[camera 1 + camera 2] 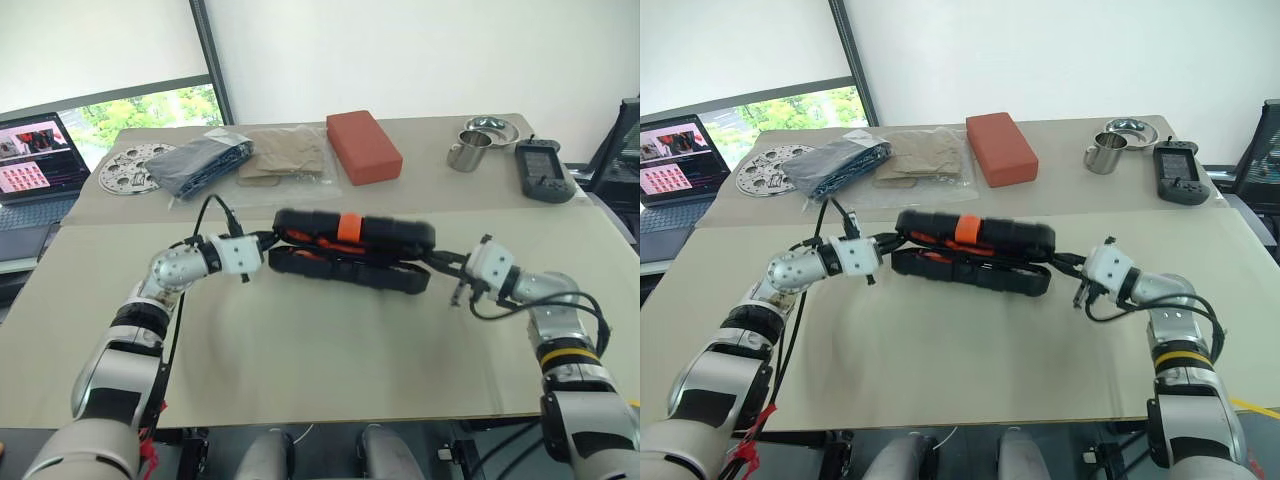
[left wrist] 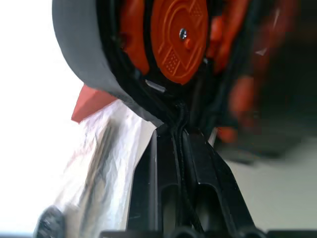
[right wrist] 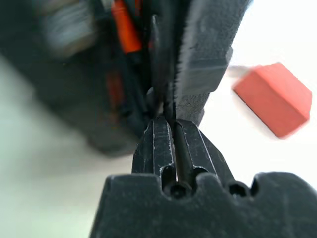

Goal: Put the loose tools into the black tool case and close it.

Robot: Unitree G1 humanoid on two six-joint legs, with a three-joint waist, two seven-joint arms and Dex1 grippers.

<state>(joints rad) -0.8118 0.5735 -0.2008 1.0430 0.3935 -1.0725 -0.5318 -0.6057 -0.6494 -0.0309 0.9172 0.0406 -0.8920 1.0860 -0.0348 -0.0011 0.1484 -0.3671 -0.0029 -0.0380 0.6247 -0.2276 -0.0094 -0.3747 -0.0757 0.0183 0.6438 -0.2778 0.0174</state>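
Black tool case (image 1: 352, 250), nearer us than the red block (image 1: 362, 146): we pinch its lid ends, left gripper (image 1: 268, 240) and right gripper (image 1: 440, 262) clamped, to fold it shut.

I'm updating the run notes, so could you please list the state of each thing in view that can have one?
black tool case: partly closed, lid lifted above the base, orange tools visible inside.
left end effector: shut on the case's left end.
right end effector: nearly shut on the case's right end.
laptop: open, screen on.
steel cup: upright.
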